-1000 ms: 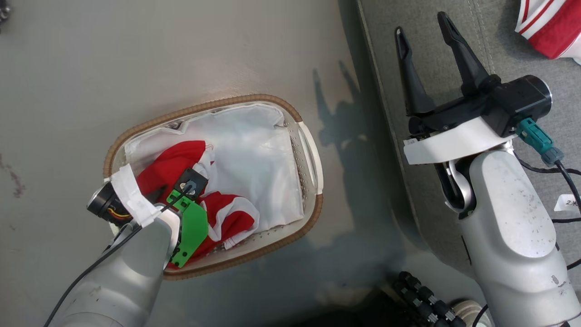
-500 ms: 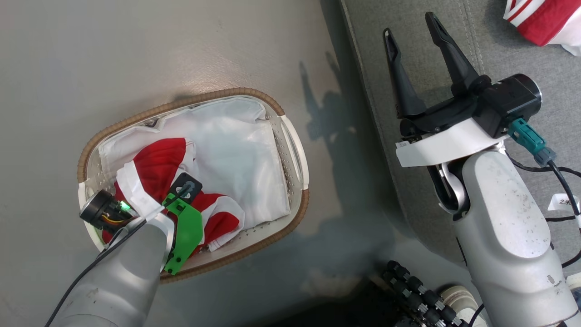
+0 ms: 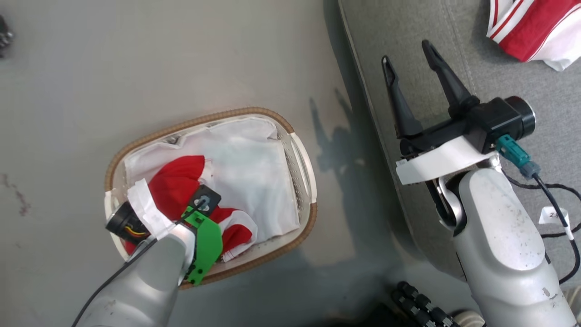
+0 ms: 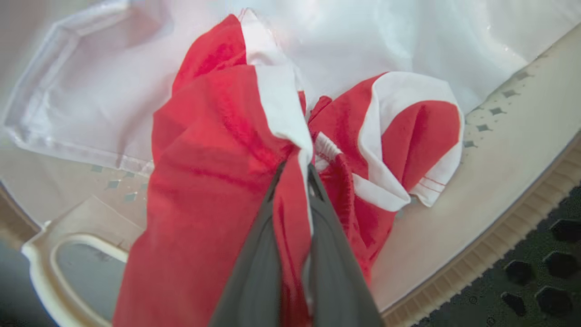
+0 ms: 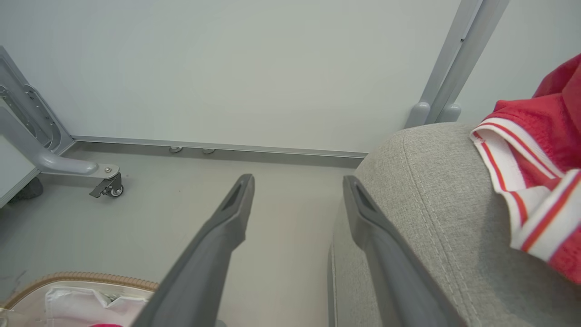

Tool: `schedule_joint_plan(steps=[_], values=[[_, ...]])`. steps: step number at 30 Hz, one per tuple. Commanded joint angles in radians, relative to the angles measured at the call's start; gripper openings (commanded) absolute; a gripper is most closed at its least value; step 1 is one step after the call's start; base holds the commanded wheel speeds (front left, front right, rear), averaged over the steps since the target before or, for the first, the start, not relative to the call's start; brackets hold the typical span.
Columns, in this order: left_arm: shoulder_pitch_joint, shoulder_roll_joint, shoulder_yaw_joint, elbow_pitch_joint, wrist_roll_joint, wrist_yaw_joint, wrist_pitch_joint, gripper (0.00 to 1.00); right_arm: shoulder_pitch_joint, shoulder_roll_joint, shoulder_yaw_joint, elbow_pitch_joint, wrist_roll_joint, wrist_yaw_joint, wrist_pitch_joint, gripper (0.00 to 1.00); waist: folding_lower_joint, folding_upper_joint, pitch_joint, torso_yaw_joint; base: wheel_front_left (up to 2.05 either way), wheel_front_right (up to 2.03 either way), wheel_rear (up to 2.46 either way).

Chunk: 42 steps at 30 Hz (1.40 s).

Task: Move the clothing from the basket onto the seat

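Clothing: one red garment (image 4: 213,150) pinched in the basket (image 3: 227,113); the other garment (image 3: 522,32) on the seat (image 3: 408,36)
Left jaws closed on a fold, cloth trailing back along them; seat lies to the basket's right, nearer the right jaws, which gape empty over its edge; a second ago the left jaws were open.
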Motion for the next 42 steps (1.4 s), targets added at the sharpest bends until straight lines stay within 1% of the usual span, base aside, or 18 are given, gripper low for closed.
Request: schedule_joint_plan(steps=[1,6,8,16,21,25,31,37,42], values=[[0.016,-0.004,0.0,-0.005,-0.016,-0.004,-0.02,0.0,0.023,-0.004,-0.006,0.007,-0.013,-0.001,-0.002,1.0,-0.0001,0.0,-0.069,0.041,0.0,0.0,0.0],[0.033,-0.025,-0.007,-0.046,-0.055,-0.007,-0.127,0.0,0.072,-0.004,-0.022,0.029,-0.045,-0.001,-0.002,1.0,-0.0001,0.0,-0.169,0.087,0.0,0.0,0.0],[0.035,-0.028,-0.023,-0.072,-0.072,-0.007,-0.166,0.0,0.095,-0.004,-0.034,0.037,-0.061,-0.001,-0.002,1.0,-0.0001,0.0,-0.211,0.107,0.0,0.0,0.0],[0.0,-0.033,-0.117,-0.199,-0.172,-0.007,-0.266,0.0,0.2,-0.004,-0.074,0.069,-0.093,-0.001,-0.002,1.0,-0.0001,0.0,-0.384,0.177,0.0,0.0,0.0],[-0.034,-0.031,-0.164,-0.266,-0.226,-0.007,-0.308,0.0,0.267,-0.004,-0.087,0.085,-0.095,-0.001,-0.002,1.0,-0.0001,0.0,-0.484,0.201,0.0,0.0,0.0],[-0.076,-0.003,-0.183,-0.329,-0.262,-0.007,-0.334,0.0,0.317,-0.004,-0.077,0.096,-0.097,-0.001,-0.002,1.0,-0.0001,0.0,-0.561,0.206,0.0,0.0,0.0],[-0.148,0.044,-0.201,-0.425,-0.276,-0.007,-0.349,0.0,0.358,-0.004,-0.071,0.104,-0.096,-0.001,-0.002,1.0,-0.0001,0.0,-0.634,0.204,0.0,0.0,0.0],[-0.222,0.082,-0.19,-0.5,-0.291,-0.007,-0.354,0.0,0.369,-0.004,-0.059,0.109,-0.094,-0.001,-0.002,1.0,-0.0001,0.0,-0.672,0.198,0.0,0.0,0.0],[-0.278,0.088,-0.199,-0.526,-0.289,-0.007,-0.348,0.0,0.349,-0.004,-0.033,0.107,-0.074,-0.001,-0.002,1.0,-0.0001,0.0,-0.683,0.197,0.0,0.0,0.0]])
